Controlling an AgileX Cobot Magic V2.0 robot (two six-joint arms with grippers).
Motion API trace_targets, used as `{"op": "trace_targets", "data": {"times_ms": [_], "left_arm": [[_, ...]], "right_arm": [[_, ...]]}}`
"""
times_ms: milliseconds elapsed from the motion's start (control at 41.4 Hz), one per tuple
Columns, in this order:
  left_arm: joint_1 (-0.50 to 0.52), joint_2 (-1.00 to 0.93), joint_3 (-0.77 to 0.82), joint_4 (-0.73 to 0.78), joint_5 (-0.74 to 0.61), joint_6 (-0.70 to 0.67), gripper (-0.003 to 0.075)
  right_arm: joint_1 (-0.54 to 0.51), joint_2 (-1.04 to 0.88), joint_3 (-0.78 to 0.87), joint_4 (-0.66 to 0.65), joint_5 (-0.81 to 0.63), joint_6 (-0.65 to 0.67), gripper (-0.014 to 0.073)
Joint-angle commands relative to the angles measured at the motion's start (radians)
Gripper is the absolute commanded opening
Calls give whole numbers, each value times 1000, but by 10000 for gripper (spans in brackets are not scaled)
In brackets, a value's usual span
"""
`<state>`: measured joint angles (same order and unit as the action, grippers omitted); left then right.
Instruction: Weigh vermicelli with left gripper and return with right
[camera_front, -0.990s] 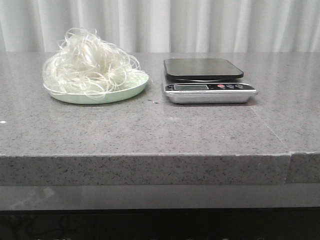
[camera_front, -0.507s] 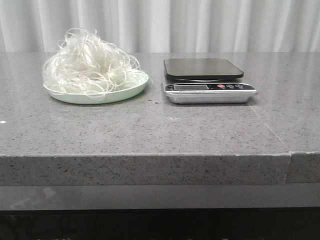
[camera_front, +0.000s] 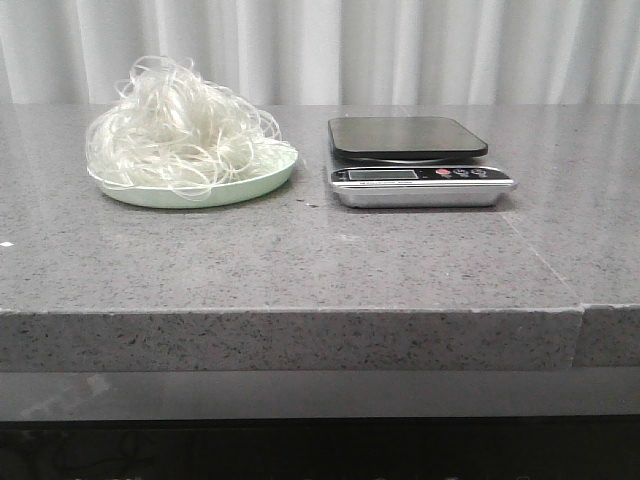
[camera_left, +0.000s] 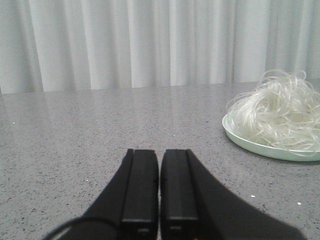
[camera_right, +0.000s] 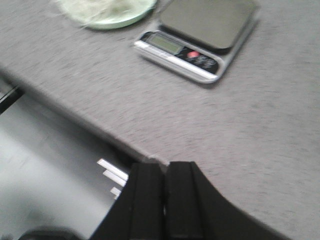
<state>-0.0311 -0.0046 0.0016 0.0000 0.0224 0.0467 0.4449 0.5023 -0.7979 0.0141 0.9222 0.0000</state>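
Observation:
The vermicelli (camera_front: 180, 125) is a fluffy white mound on a pale green plate (camera_front: 255, 185) at the table's back left. It also shows in the left wrist view (camera_left: 280, 117) on the plate (camera_left: 250, 145). A digital scale (camera_front: 415, 160) with a bare dark platform stands to the plate's right, and shows in the right wrist view (camera_right: 200, 30). My left gripper (camera_left: 159, 152) is shut and empty, low over the table, apart from the plate. My right gripper (camera_right: 165, 165) is shut and empty at the table's front edge, well short of the scale. Neither gripper shows in the front view.
The grey speckled stone table (camera_front: 300, 250) has a thick front edge and a seam at the right (camera_front: 582, 320). White curtains (camera_front: 400, 50) hang behind it. The right wrist view shows the floor below the table edge (camera_right: 45, 165).

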Motion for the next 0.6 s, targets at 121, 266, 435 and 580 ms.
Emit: {"op": "trace_targets", "data": {"times_ms": [121, 266, 435, 580], "left_arm": [[-6, -19, 8, -13, -78, 2, 146], [-6, -19, 8, -13, -78, 2, 146], [-6, -19, 8, -13, -78, 2, 146], [-6, -19, 8, -13, -78, 2, 146]], "right_arm": [[-256, -196, 233, -14, -391, -8, 159], [-400, -336, 418, -8, -584, -8, 159], [-477, -467, 621, -8, -786, -8, 159], [-485, -526, 755, -8, -922, -8, 159]]}}
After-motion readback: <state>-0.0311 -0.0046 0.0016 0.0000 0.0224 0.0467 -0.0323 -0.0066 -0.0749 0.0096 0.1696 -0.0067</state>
